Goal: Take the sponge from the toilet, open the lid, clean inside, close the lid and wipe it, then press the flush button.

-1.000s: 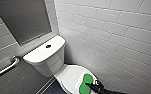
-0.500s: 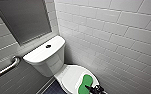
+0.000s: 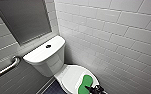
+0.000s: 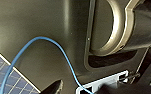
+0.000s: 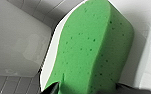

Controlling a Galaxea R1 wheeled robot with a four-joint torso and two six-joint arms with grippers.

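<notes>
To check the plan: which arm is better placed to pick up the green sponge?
The right. Its gripper sits at the narrow middle of the sponge on the closed toilet lid; the right wrist view shows the sponge very close.

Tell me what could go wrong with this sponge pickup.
1. The bright green flat sponge lies by the front edge of the closed lid of the white ceramic toilet; a nudge from the right gripper could slide it off.
2. The gripper sits at the sponge's narrow middle, so the soft pad might sag or slip when lifted.
</notes>
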